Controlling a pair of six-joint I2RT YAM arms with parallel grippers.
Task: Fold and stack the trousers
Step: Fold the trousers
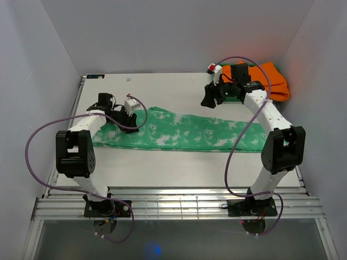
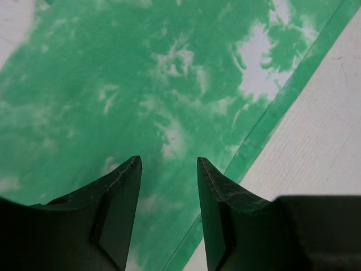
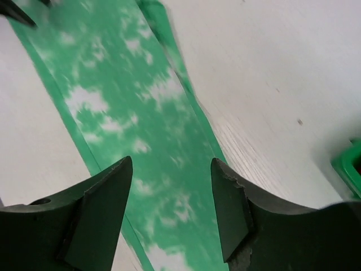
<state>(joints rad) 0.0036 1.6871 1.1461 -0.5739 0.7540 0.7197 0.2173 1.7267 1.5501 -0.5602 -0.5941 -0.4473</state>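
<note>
The left gripper point(image 2: 169, 160) is held low near the left edge of the tabletop point(image 1: 179, 165), the right gripper point(image 3: 171, 160) raised farther back, both with jaws parted.

The trousers point(image 1: 184, 131) lie spread flat on the white desk point(image 1: 162, 86) as one long, narrow band running from left to right across its middle. The cloth is green, mottled with white tie-dye blotches. The left end is a little broader and reaches further back. Close up, the fabric point(image 2: 141, 84) looks smooth, with a plain green hem along one long edge point(image 3: 141, 130).
</note>
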